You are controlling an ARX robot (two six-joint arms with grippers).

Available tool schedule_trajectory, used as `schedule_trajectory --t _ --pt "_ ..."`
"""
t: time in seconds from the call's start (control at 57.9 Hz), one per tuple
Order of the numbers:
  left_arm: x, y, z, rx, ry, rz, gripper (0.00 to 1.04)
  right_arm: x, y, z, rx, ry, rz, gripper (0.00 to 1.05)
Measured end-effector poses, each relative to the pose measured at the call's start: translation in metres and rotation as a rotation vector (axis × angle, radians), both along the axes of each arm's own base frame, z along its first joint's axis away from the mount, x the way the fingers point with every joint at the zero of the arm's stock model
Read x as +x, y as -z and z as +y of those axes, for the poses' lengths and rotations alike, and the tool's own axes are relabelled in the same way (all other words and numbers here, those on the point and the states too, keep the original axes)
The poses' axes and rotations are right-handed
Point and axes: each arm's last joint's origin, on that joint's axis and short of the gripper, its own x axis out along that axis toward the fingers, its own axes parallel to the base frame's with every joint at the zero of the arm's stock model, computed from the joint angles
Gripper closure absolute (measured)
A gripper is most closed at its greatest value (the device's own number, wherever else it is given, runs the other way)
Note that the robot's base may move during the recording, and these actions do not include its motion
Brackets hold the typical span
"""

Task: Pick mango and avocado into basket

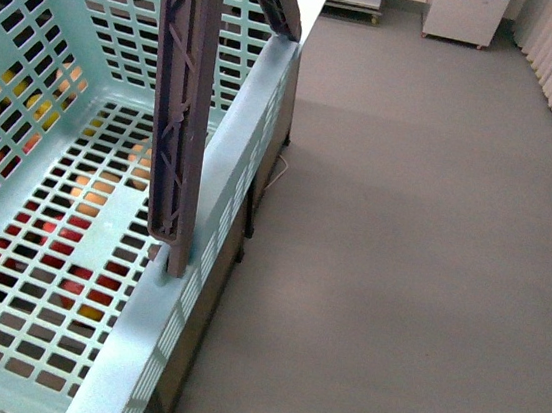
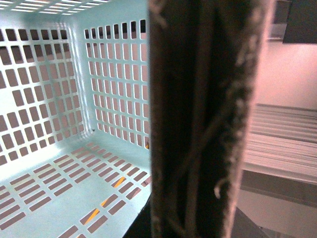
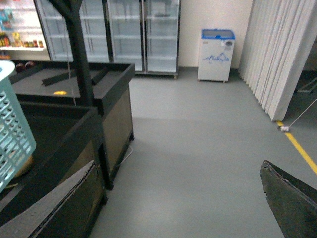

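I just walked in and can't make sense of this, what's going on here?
The basket sits empty close before the robot, one brown handle upright. Red and orange fruit shows only through its slots, outside it. The right tool is open and empty, facing the grey floor and glass-door fridges. The left wrist camera sees the basket's inside past a dark, blurred bar. No mango or avocado can be picked out.

soft even indoor light; pinkish blur beside the basket (image 2: 119, 12).
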Motion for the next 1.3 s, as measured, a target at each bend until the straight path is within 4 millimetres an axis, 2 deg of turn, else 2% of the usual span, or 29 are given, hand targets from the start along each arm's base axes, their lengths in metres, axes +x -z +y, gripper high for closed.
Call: schedule_trajectory --t 1.296 --pt "-0.0001 -0.0005 0.0001 0.003 0.0 -0.002 0.99 0.0 -0.0001 0.0 0.0 0.0 0.0 0.08"
